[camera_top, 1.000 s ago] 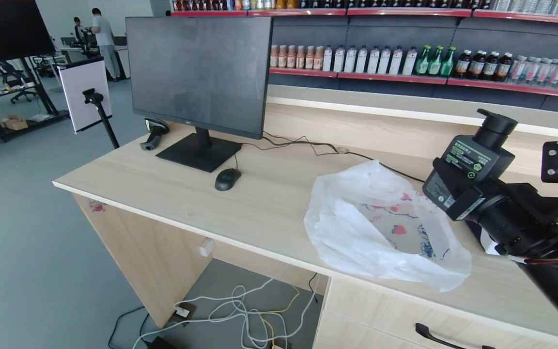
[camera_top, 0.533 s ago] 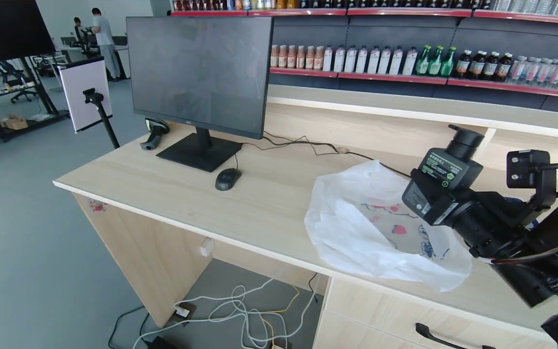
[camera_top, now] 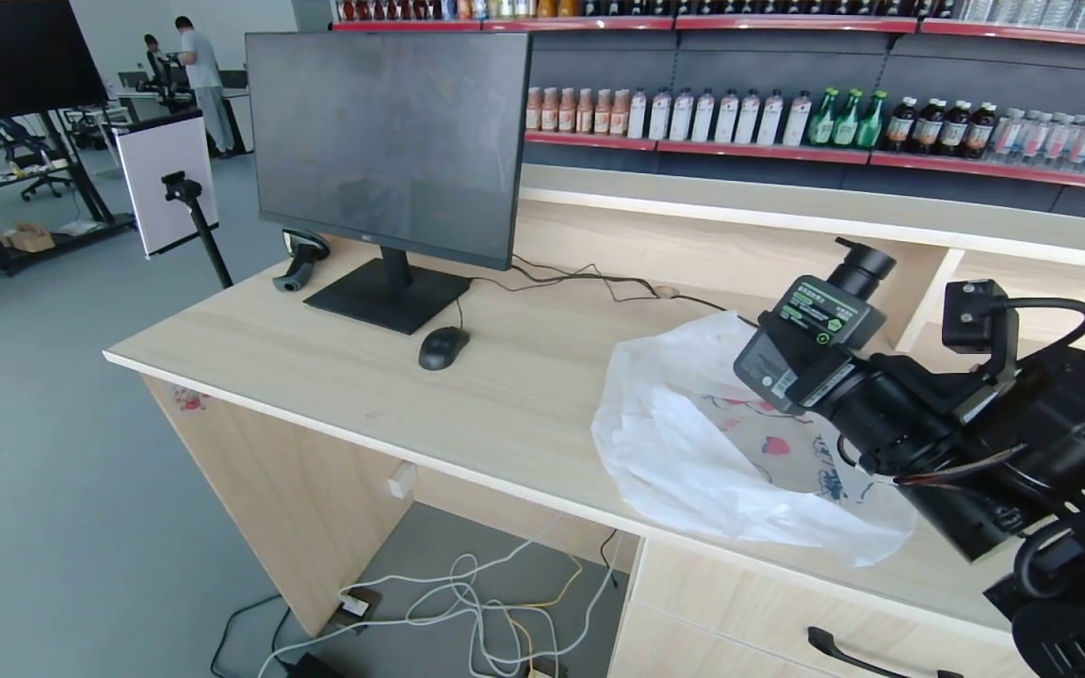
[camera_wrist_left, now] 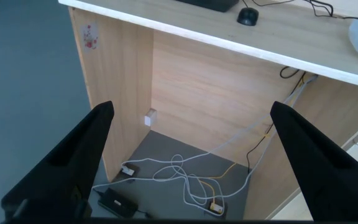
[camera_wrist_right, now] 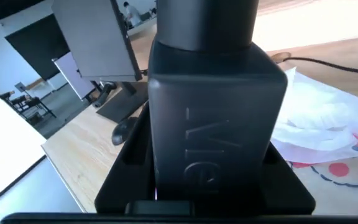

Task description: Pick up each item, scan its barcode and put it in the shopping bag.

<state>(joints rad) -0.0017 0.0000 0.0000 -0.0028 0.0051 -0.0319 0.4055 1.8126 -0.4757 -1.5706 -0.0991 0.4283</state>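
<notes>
Black left gripper (camera_wrist_left: pixel 191 106) hangs low before the desk (camera_top: pixel 505 395), its fingers spread wide. On the desk's front edge a white plastic shopping bag (camera_top: pixel 693 443) lies crumpled; whether anything is inside cannot be told. Above the bag's far side the right gripper (camera_top: pixel 844 388) is clamped on a tilted black pump bottle (camera_top: pixel 811 330). Farther back stand a mouse (camera_top: pixel 443 348), a monitor (camera_top: pixel 387 141) and a handheld scanner (camera_top: pixel 300 259).

shopping bag (camera_top: pixel 693 443) right part hidden behind bottle (camera_top: pixel 811 339), right gripper (camera_top: pixel 849 400)
</notes>
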